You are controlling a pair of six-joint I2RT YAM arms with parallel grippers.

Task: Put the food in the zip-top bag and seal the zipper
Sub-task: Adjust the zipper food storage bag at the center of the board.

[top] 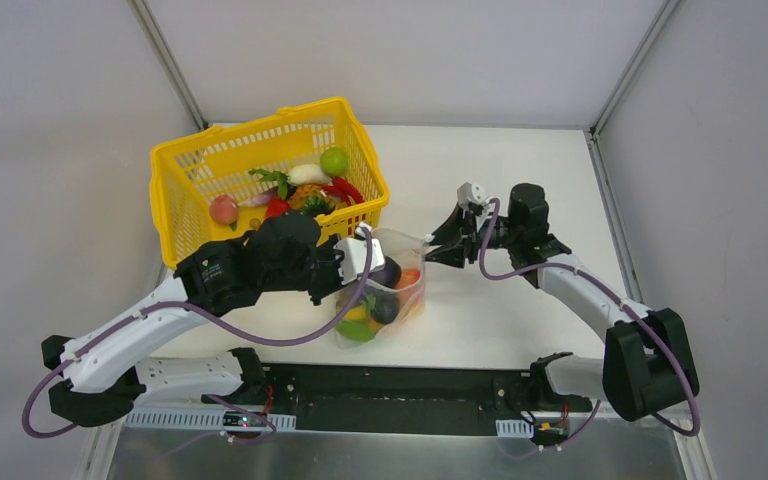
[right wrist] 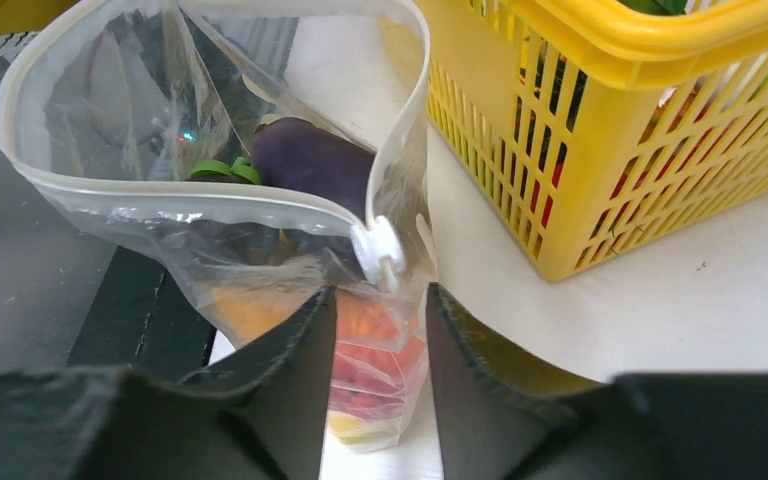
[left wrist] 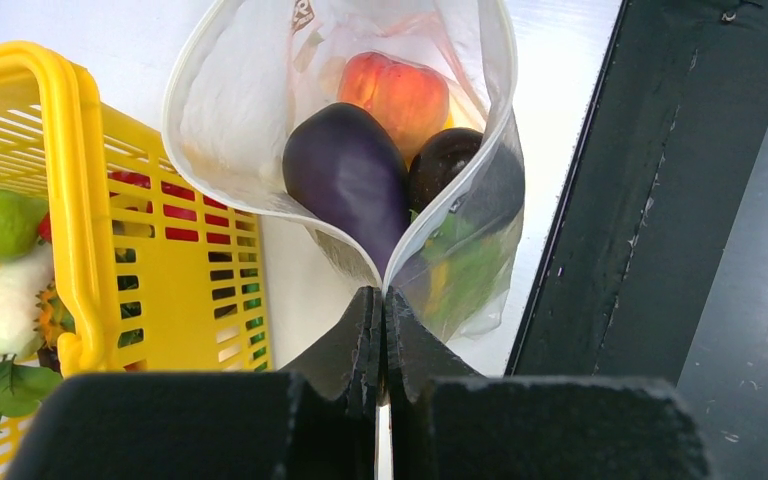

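I'm looking down on the white tabletop [top: 520, 170], where the yellow basket [top: 175, 215] is sitting at the far left. It is holding a heap of food, with a lime [top: 334, 160] at its far corner and a pink fruit [top: 224, 210] by its left wall.

The bag [top: 400, 245] is standing just in front of the basket, between the two arms. Its mouth is gaping wide open and facing up.

The left gripper [left wrist: 382, 300] is pinching the bag's rim. Its jaws are pressed fully together on the plastic at the corner where the two sides of the mouth meet.

The right gripper [right wrist: 378, 300] is hovering at the opposite end of the mouth with its jaws about half apart. One finger is standing on each side of the bag's edge, and I'm not seeing them clamp anything.

Inside the bag an eggplant [left wrist: 345, 175] is leaning against a peach [left wrist: 400, 95] and a dark round fruit [left wrist: 445, 160]. A green piece [top: 355, 330] is lying near the bottom.

The zipper [right wrist: 210, 205] is running unsealed around the mouth. Its white slider [right wrist: 378, 252] is sitting at the end just beyond the right gripper's fingertips.
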